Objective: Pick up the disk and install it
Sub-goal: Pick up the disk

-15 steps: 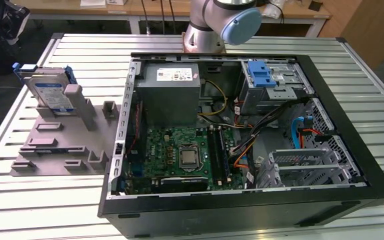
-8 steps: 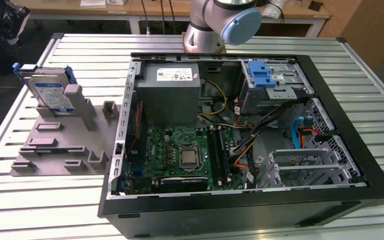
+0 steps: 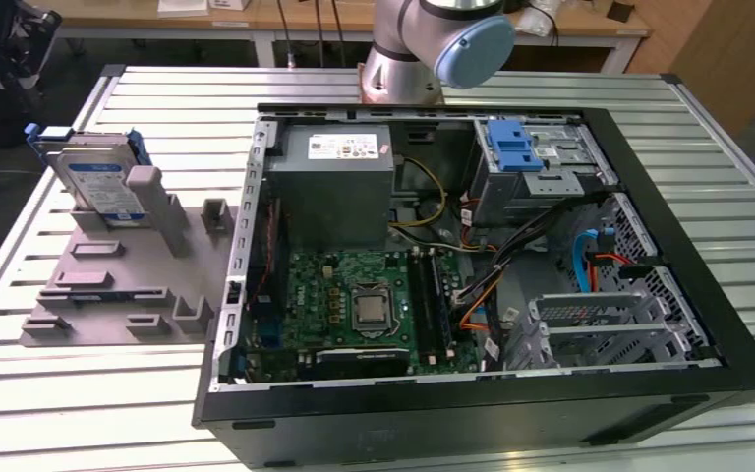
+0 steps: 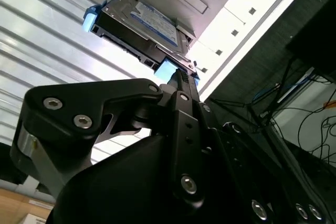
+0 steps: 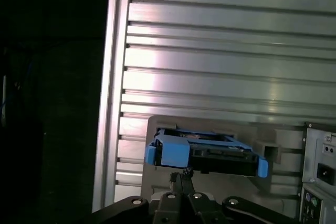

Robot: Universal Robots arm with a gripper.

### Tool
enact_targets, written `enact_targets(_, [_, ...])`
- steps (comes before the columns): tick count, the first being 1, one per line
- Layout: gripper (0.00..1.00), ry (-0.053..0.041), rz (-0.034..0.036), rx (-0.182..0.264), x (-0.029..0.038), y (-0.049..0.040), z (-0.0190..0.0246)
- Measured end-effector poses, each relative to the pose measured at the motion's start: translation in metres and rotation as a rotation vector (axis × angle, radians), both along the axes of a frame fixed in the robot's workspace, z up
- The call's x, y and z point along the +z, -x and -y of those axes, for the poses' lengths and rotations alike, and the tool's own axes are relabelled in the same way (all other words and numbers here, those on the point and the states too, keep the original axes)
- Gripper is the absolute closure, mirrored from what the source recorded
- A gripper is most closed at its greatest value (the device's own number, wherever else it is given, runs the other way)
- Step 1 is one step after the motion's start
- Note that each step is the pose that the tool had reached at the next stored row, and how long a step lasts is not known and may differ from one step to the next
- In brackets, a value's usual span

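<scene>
The disk [image 3: 99,177] stands upright in a slot of the grey stand [image 3: 129,285], at the exterior view's left, beside the open computer case [image 3: 483,403]. It is silver with a white-and-blue label and blue rails. Both wrist views show the disk from a distance: label side [image 4: 142,22] and blue-railed edge [image 5: 210,153]. My gripper [image 5: 184,173] is apart from it, and its dark fingers [image 4: 181,77] are drawn together with nothing between them. The fingertips line up with the disk's blue end.
Inside the case sit a grey power supply [image 3: 338,162], a motherboard [image 3: 365,305] and a metal drive cage with a blue latch [image 3: 515,147]. The slatted aluminium table [image 3: 63,393] carries the stand and the case. The arm's elbow [image 3: 431,49] rises behind the case.
</scene>
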State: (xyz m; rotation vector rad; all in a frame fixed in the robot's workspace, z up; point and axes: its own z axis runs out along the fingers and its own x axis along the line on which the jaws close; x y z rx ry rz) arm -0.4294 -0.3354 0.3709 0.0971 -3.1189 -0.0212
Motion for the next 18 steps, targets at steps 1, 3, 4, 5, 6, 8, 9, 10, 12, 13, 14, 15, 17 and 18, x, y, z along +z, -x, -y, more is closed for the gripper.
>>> enact_targets(1, [0.89, -0.0010, 0.0014, 0.007, -0.0003, 0.0000, 0.0000])
enact_targets(3, [0.89, -0.0048, 0.0024, 0.029, -0.0008, 0.0000, -0.0001])
enact_targets(4, [0.89, -0.0060, 0.0023, 0.044, -0.0010, 0.0001, 0.0000])
enact_targets(5, [0.89, -0.0067, 0.0024, 0.060, -0.0012, 0.0000, 0.0000])
enact_targets(6, [0.89, -0.0071, 0.0024, 0.076, -0.0013, 0.0000, 0.0000])
enact_targets(8, [0.89, -0.0075, 0.0023, 0.111, -0.0016, 0.0000, 0.0000])
enact_targets(9, [0.89, -0.0075, 0.0023, 0.126, -0.0017, 0.0000, 0.0000])
enact_targets(10, [0.89, -0.0075, 0.0022, 0.139, -0.0017, 0.0000, 0.0000])
enact_targets(12, [0.89, -0.0076, 0.0022, 0.168, -0.0019, 0.0000, 0.0001])
enact_targets(13, [0.89, -0.0076, 0.0022, 0.181, -0.0020, 0.0000, 0.0000])
enact_targets(14, [0.89, -0.0076, 0.0021, 0.195, -0.0020, 0.0000, 0.0000])
enact_targets(15, [0.89, -0.0076, 0.0020, 0.208, -0.0021, 0.0000, 0.0000])
enact_targets(17, [0.89, -0.0076, 0.0019, 0.235, -0.0021, 0.0000, 0.0000])
enact_targets(18, [0.89, -0.0077, 0.0019, 0.248, -0.0022, 0.0000, 0.0000])
